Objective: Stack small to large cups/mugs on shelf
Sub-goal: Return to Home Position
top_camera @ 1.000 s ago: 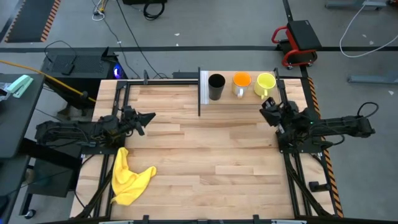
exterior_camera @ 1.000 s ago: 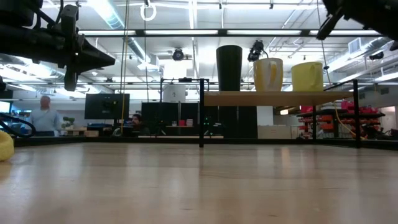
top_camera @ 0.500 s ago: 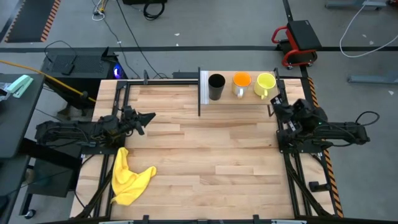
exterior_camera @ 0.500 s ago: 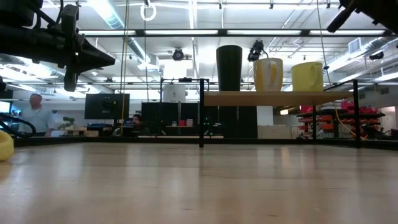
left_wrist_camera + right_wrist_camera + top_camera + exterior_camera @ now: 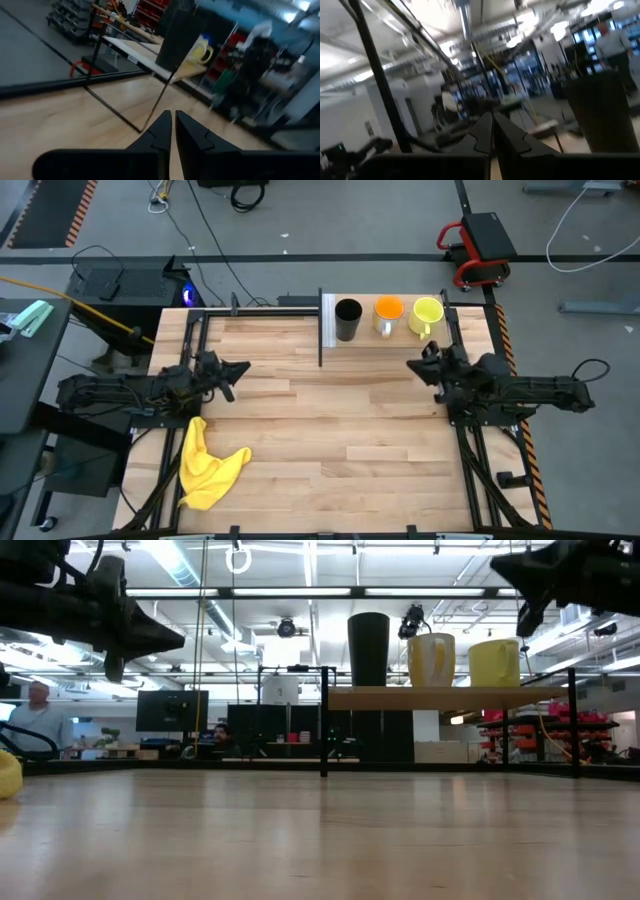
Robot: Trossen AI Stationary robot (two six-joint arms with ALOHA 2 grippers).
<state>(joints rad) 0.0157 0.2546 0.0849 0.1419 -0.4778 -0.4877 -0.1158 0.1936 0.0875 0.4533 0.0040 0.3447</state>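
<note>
- The right jaws are pressed together on nothing, raised above the tabletop (image 5: 330, 420) near the front of the shelf (image 5: 395, 340).
- The left jaws are likewise closed and empty, over the tabletop's left part.
- On the shelf, the black cup (image 5: 347, 318), orange mug (image 5: 388, 312) and yellow-green mug (image 5: 427, 314) are lined up side by side.
- For the retreat, the right arm (image 5: 520, 392) is best drawn back level, well clear of the yellow-green mug.

Black cup (image 5: 347, 319): plain black. Orange mug (image 5: 388, 309): orange, white handle (image 5: 385, 329). Yellow-green mug (image 5: 427, 311): plain yellow-green. Shelf (image 5: 400, 340): pale wood board, white end panel (image 5: 328, 322), black posts (image 5: 320, 330). Table (image 5: 330, 430): light butcher-block, tan and honey strips. Cloth (image 5: 208, 465): bright yellow. Left claw (image 5: 243, 366), right claw (image 5: 411, 365): black. Floor (image 5: 330, 220): grey. Cart (image 5: 480, 240): red and black.
</note>
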